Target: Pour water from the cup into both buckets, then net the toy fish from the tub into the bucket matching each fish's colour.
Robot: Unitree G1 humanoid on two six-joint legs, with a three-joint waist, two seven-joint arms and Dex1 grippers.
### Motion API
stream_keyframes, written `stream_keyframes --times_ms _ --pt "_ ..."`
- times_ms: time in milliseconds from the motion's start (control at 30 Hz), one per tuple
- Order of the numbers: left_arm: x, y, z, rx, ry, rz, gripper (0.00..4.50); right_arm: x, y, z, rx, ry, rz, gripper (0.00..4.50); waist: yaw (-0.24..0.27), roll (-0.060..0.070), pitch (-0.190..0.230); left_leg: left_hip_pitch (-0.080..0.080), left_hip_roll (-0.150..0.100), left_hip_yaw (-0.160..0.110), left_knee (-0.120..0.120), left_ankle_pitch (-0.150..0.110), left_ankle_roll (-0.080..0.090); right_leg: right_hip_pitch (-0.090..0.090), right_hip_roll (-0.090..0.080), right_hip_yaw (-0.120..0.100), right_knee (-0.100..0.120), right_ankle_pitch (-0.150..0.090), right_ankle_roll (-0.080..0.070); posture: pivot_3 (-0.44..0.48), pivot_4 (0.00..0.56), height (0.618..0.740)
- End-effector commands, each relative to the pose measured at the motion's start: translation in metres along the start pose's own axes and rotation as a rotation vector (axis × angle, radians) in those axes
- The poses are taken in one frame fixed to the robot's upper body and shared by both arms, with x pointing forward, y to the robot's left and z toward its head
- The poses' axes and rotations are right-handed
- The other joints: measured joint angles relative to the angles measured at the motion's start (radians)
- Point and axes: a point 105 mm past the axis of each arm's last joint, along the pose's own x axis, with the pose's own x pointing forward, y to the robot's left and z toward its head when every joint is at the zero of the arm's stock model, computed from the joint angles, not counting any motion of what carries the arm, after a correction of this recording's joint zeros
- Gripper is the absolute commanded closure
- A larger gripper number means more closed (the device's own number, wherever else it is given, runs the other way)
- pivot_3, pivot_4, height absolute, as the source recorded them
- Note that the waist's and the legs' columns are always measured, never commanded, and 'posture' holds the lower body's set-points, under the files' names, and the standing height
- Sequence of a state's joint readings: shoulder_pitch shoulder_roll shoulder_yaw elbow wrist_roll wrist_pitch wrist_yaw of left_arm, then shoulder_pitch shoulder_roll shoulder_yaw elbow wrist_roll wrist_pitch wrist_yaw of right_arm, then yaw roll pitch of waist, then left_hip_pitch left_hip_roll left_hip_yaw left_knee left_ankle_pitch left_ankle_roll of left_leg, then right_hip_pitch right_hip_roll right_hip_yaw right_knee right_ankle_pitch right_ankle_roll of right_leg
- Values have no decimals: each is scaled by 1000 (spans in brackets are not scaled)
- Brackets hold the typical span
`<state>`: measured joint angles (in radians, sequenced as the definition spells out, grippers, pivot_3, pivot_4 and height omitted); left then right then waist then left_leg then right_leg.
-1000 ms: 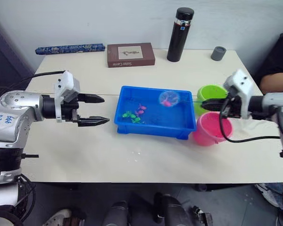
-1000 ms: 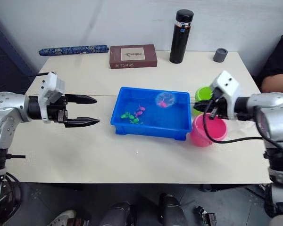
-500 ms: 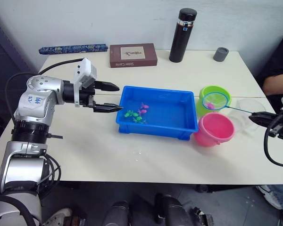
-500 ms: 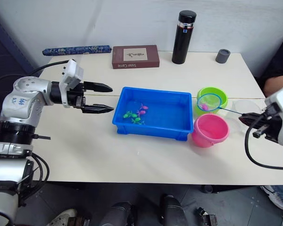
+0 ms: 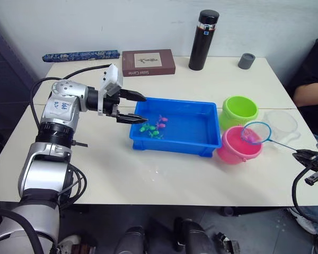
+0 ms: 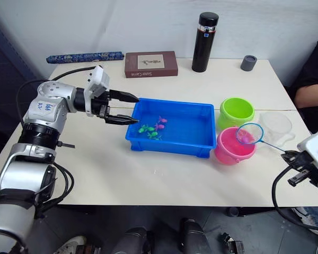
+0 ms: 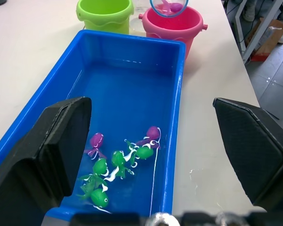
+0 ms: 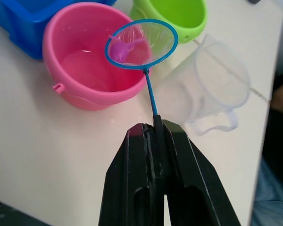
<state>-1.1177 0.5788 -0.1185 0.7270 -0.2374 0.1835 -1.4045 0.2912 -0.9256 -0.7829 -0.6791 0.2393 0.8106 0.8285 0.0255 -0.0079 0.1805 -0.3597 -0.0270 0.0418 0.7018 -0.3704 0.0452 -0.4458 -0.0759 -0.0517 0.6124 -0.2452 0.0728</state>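
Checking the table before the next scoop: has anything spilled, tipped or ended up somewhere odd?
Only small things: a few water drops on the table in front of the tub. Both the pink bucket and green bucket stand upright, and the net holds a pink fish over the pink bucket.

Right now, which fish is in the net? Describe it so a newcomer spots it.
Start at the blue tub; the pink bucket stands at its right end. The net hangs over it, holding one pink fish, apart from those in the tub.
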Motion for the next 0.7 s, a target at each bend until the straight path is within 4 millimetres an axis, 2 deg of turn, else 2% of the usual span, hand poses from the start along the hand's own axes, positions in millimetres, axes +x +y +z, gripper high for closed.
stream_keyframes --times_ms 33,167,467,700 --pt "0 2 11 45 -15 -11 56 -1 1 15 -167 -39 -77 4500 0 0 0 0 0 0 0 0 0 0 0 0 0 0 0 0 150 740" --pt "2 3 10 46 -17 -18 56 -2 6 16 -270 -29 -86 4500 0 0 0 0 0 0 0 0 0 0 0 0 0 0 0 0 150 740" --pt "3 1 10 50 -22 -32 56 -7 2 21 -644 33 -155 4500 0 0 0 0 -1 0 0 0 1 1 0 0 0 0 1 0 150 740" --pt "5 -3 12 55 -32 -58 56 -5 9 26 -811 13 -176 4500 0 0 0 0 -1 0 0 0 1 1 0 0 0 0 1 0 150 740"
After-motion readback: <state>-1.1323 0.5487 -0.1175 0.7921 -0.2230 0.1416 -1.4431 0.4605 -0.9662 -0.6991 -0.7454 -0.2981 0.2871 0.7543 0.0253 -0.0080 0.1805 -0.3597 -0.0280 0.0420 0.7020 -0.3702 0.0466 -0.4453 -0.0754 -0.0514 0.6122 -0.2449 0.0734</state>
